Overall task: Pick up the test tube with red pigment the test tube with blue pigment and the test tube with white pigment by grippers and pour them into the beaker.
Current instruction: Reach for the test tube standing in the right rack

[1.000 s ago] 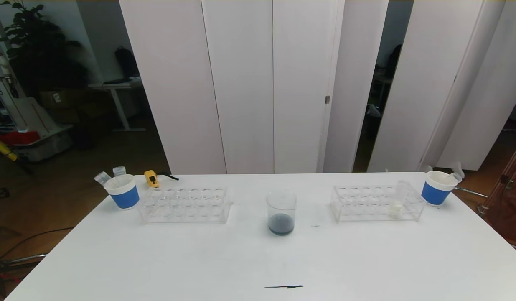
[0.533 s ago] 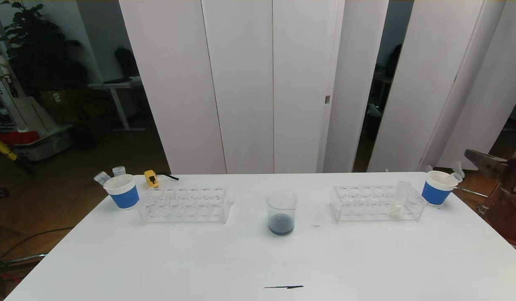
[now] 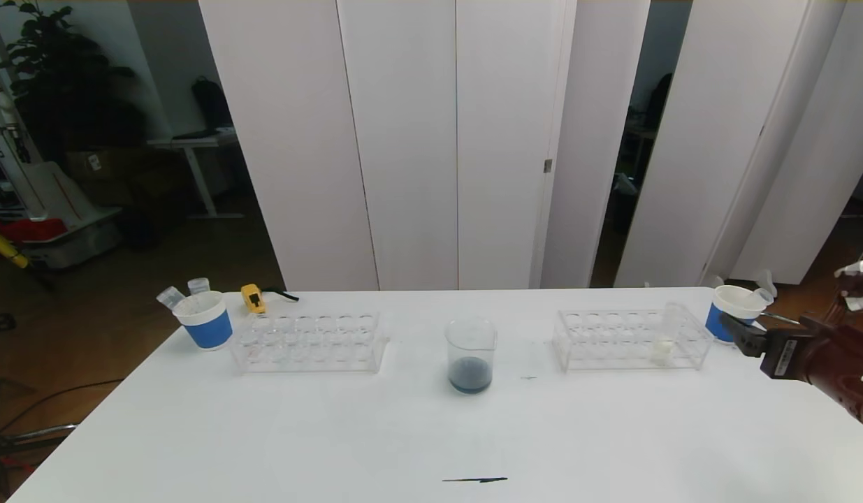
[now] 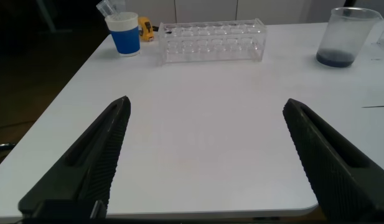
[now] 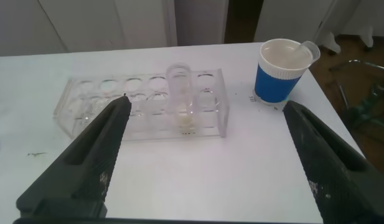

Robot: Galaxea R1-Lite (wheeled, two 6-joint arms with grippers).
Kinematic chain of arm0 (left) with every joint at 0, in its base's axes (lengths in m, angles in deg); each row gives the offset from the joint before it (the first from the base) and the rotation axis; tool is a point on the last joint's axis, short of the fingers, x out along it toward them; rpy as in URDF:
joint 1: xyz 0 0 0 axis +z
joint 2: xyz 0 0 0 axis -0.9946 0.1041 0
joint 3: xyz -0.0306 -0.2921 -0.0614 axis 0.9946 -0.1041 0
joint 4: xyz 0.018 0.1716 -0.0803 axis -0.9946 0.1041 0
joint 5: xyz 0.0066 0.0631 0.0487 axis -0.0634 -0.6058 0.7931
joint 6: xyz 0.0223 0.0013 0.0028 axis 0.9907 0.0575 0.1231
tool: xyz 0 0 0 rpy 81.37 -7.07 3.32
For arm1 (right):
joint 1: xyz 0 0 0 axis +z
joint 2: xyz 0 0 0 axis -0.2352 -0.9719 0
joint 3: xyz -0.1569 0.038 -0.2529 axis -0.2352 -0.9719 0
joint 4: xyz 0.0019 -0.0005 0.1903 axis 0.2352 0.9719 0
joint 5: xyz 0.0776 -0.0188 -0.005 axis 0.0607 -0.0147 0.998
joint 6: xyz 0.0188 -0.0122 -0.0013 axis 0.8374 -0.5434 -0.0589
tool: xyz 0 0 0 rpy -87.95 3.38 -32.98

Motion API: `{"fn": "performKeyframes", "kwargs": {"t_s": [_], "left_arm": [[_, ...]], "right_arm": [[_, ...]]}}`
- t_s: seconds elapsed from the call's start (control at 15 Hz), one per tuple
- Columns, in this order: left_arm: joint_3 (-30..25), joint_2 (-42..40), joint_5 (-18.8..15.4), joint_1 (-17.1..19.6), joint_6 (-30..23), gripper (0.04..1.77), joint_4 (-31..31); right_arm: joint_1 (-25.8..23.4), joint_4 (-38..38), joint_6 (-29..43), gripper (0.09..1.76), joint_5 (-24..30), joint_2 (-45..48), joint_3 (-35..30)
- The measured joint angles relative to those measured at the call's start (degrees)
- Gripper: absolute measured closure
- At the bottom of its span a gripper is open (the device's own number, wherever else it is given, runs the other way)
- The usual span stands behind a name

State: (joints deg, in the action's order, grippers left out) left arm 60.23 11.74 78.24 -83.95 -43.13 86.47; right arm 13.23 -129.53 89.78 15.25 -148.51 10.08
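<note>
I've got the R gripper point(image 3: 735, 328) coming in at the far right edge of the table point(image 3: 431, 433), low over the surface, just near-side of the right cup point(image 3: 733, 313) and right of the right rack point(image 3: 630, 340). From the R wrist cam its two fingers point(image 5: 86, 168) are spread wide w/ nothing between them; rack and cup both sit framed in the gap, well ahead of the tips.

The white tube point(image 3: 667, 334) stands upright in the right rack, near-row slot toward the rack's right end, cream liquid at the bottom. R wrist cam shows it point(image 5: 180, 99) clearly, only tube in that rack. Right cup point(image 5: 280, 70) has a clear tube leaning in it.

Beaker point(image 3: 471, 355) is mid-table between the two racks, upright, dark blue-grey liquid pooled in the bottom. Apart from everything else.

L side: left rack point(image 3: 309, 341) looks to have no tubes in it, as far as I can tell. Left cup point(image 3: 205, 319) sits just left of it w/ two clear tubes sticking out. A small yellow item point(image 3: 254, 298) lies at the far edge behind the rack.

L gripper point(image 4: 207, 155) isn't in the head cam; L wrist cam shows it wide open, holding nothing, hovering over the near-left part of the table, w/ left rack point(image 4: 211, 40), left cup point(image 4: 124, 32) and beaker point(image 4: 340, 37) far ahead.

A dark streak point(image 3: 474, 479) marks the table's near edge.
</note>
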Motion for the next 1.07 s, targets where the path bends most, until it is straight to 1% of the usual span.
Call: {"fn": "performKeyframes", "kwargs": {"t_s": [0.13,0.4,0.73,1.07], "left_arm": [[0.0,0.0,0.0,0.0,0.0,0.06,0.0],[0.0,0.0,0.0,0.0,0.0,0.06,0.0],[0.0,0.0,0.0,0.0,0.0,0.06,0.0],[0.0,0.0,0.0,0.0,0.0,0.06,0.0]], "right_arm": [[0.1,-2.1,0.0,0.10,-0.9,-3.5,-0.5],[1.1,-2.5,-0.1,0.10,-1.1,-8.7,0.2],[1.6,-4.1,0.0,0.10,-1.2,-14.3,4.4],[1.8,-4.1,-0.3,0.10,-1.2,-19.4,10.3]]}}
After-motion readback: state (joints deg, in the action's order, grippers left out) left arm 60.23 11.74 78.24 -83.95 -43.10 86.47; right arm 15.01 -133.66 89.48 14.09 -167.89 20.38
